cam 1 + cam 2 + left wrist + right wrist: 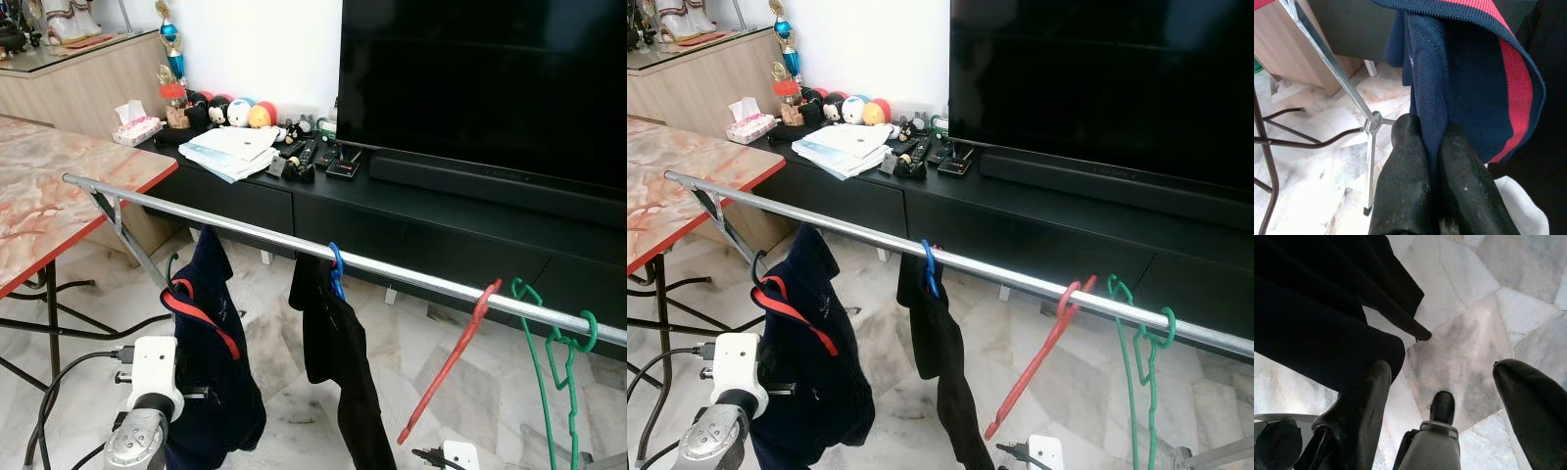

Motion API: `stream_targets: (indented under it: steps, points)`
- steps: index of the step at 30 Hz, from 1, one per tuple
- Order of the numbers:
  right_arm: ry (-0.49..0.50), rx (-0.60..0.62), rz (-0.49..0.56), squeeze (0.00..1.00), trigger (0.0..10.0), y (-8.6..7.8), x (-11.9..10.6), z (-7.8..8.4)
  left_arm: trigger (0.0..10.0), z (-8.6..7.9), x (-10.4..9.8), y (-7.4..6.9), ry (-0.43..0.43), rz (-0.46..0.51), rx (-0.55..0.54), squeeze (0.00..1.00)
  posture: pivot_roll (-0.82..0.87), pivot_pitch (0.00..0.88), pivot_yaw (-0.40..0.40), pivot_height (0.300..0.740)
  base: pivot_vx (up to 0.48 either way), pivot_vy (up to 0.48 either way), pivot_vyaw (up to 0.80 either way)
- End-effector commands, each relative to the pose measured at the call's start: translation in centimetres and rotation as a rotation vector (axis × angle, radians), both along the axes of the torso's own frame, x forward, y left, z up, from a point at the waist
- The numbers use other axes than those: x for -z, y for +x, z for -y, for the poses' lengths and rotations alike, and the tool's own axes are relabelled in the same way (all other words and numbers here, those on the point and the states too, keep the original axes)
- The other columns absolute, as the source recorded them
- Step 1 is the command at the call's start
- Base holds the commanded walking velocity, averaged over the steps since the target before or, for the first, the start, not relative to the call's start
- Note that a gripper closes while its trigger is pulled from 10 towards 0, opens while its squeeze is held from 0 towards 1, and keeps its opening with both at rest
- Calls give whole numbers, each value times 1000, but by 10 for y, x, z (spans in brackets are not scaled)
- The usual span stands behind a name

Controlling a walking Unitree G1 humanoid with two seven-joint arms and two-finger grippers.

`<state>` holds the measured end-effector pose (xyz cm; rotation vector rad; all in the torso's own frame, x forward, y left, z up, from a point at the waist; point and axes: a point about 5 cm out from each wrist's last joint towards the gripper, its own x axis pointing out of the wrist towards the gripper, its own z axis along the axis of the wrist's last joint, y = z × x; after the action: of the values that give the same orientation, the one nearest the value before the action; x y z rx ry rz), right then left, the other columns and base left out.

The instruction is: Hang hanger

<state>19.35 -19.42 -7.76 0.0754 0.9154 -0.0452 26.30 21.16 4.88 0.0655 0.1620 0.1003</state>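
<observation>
A silver rail point(392, 269) crosses the scene. From it hang a black garment point(338, 362) on a blue hanger point(336, 266), a bare red hanger point(451, 357) that is tilted, and a bare green hanger point(551, 377). My left gripper point(1430, 129) is shut on a fold of a navy shirt point(1469, 73) with red trim, low at its left side; the shirt is off the rail. My right gripper point(1447, 382) is open, low beside the black garment point(1312, 318) and pointing down at the floor, with nothing between its fingers.
A marble-topped table point(59, 196) with dark metal legs stands at the left, and a cable runs to my left gripper. Behind the rail is a black TV console point(441, 220) with a large TV point(490, 78) and small items. The rail's folding leg point(1327, 58) is near the shirt.
</observation>
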Motion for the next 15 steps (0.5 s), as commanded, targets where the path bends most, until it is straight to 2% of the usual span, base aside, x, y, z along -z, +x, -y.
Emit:
stream_targets:
  steps: [1,8,15]
  points:
    - [7,5,-7,0,10000,-2,1,-1,10000,1,2,-2,20,-3,14,0,52,40,64,740,0,0,0]
    - [-7,0,-7,0,10000,-1,0,4,10000,6,18,-11,18,-60,18,0,32,39,35,740,0,0,0]
    - [-32,-19,-12,0,10000,-1,-1,11,10000,16,19,-13,-5,-50,9,0,45,40,5,740,0,0,0]
